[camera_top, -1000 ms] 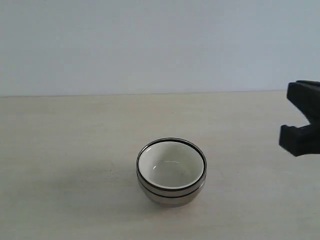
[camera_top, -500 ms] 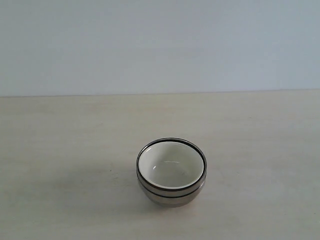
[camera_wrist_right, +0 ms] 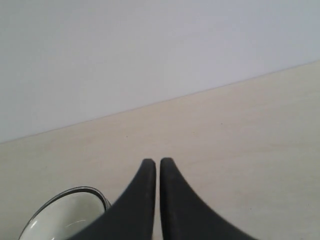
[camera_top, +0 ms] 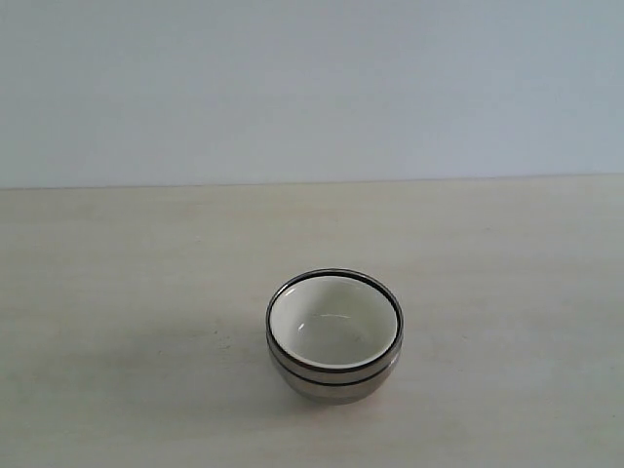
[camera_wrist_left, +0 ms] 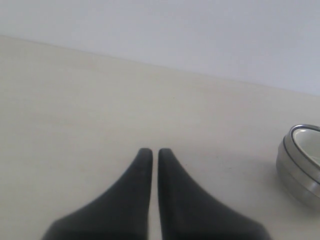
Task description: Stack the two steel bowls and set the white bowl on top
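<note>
The white bowl (camera_top: 333, 322) sits nested inside the two steel bowls (camera_top: 333, 378), which stand stacked near the middle of the table. The stack also shows at the edge of the left wrist view as steel bowls (camera_wrist_left: 295, 167) holding the white bowl (camera_wrist_left: 309, 136). In the right wrist view the white bowl (camera_wrist_right: 60, 217) lies beside the fingers. My left gripper (camera_wrist_left: 151, 151) is shut and holds nothing, well away from the stack. My right gripper (camera_wrist_right: 158, 161) is shut too, with nothing in it. Neither gripper appears in the exterior view.
The pale wooden table (camera_top: 117, 273) runs back to a plain light wall (camera_top: 312, 88). Nothing else stands on it.
The right gripper, seen at the right edge of the exterior view a second ago, has withdrawn out of that view. The bowl stack has not moved.
</note>
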`<state>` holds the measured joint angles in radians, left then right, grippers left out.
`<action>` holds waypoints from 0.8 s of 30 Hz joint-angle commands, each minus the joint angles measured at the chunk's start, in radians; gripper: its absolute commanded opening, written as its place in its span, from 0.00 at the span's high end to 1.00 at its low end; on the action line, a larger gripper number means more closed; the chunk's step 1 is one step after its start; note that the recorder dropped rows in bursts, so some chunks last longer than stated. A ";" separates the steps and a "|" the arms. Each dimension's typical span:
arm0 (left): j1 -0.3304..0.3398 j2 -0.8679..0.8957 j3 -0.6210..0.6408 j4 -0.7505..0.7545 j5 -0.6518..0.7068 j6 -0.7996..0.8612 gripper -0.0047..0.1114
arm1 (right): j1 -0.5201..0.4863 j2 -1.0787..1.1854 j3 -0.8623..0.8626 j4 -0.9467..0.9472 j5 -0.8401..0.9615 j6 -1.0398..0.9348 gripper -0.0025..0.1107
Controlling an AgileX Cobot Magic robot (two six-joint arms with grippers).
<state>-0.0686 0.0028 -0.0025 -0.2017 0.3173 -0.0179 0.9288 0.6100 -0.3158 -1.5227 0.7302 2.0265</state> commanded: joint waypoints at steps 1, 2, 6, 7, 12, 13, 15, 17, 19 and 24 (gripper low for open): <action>0.002 -0.003 0.003 0.001 -0.004 -0.009 0.93 | -0.003 -0.007 0.002 -0.003 0.003 -0.005 0.98; 0.002 -0.003 0.003 0.001 -0.004 -0.009 0.93 | -0.003 -0.007 0.002 -0.003 0.007 -0.026 0.98; 0.002 -0.003 0.003 0.001 -0.004 -0.009 0.93 | -0.053 -0.071 0.037 0.014 -0.075 -0.033 0.98; 0.002 -0.003 0.003 0.001 -0.004 -0.009 0.93 | -0.091 -0.106 0.059 -0.006 -0.139 -0.043 0.98; 0.002 -0.003 0.003 0.001 -0.004 -0.009 0.93 | -0.295 -0.316 0.150 -0.110 -0.396 -0.044 0.98; 0.002 -0.003 0.003 0.001 -0.004 -0.009 0.93 | -0.335 -0.359 0.157 -0.110 -0.432 -0.044 0.98; 0.002 -0.003 0.003 0.001 -0.004 -0.009 0.93 | -0.401 -0.432 0.164 -0.110 -0.505 -0.041 0.98; 0.002 -0.003 0.003 0.001 -0.004 -0.009 0.93 | -0.463 -0.507 0.164 -0.122 -0.618 -0.048 0.98; 0.002 -0.003 0.003 0.001 -0.004 -0.009 0.93 | -0.505 -0.556 0.164 -0.145 -0.714 -0.048 0.98; 0.002 -0.003 0.003 0.001 -0.004 -0.009 0.93 | -0.540 -0.610 0.164 -0.148 -0.771 -0.075 0.98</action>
<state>-0.0686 0.0028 -0.0025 -0.2017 0.3173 -0.0179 0.3968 0.0072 -0.1558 -1.6576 -0.0289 1.9643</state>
